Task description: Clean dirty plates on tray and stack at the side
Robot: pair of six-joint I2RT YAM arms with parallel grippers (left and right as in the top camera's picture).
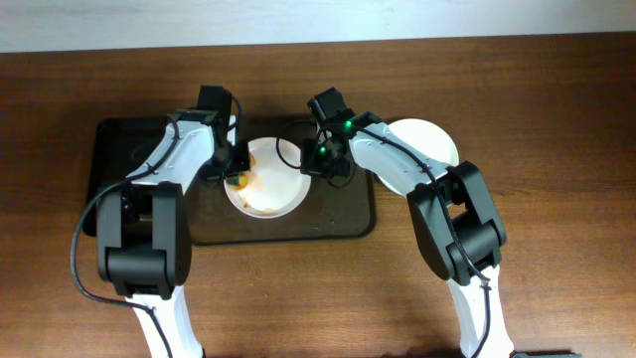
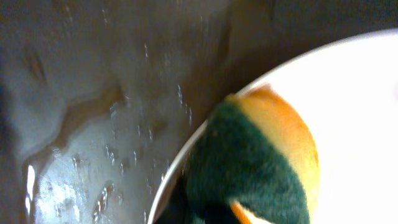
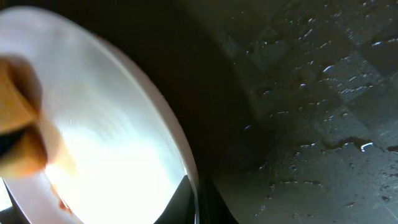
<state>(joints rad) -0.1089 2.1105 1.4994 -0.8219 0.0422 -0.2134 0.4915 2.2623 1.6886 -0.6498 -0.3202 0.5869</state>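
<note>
A white plate (image 1: 268,189) with orange-red smears lies in the middle of the dark brown tray (image 1: 338,224). My left gripper (image 1: 235,177) is shut on a green and yellow sponge (image 2: 261,162), which presses on the plate's left rim (image 2: 360,93). My right gripper (image 1: 316,165) is shut on the plate's right rim; in the right wrist view its fingers (image 3: 196,202) pinch the plate's (image 3: 106,143) edge. A clean white plate (image 1: 429,142) sits on the table right of the tray, partly under my right arm. I cannot tell whether it is a stack.
The tray floor is wet, with droplets in the left wrist view (image 2: 93,137) and the right wrist view (image 3: 311,124). The tray's left part (image 1: 114,159) lies beside my left arm. Brown wooden table (image 1: 318,298) surrounds the tray.
</note>
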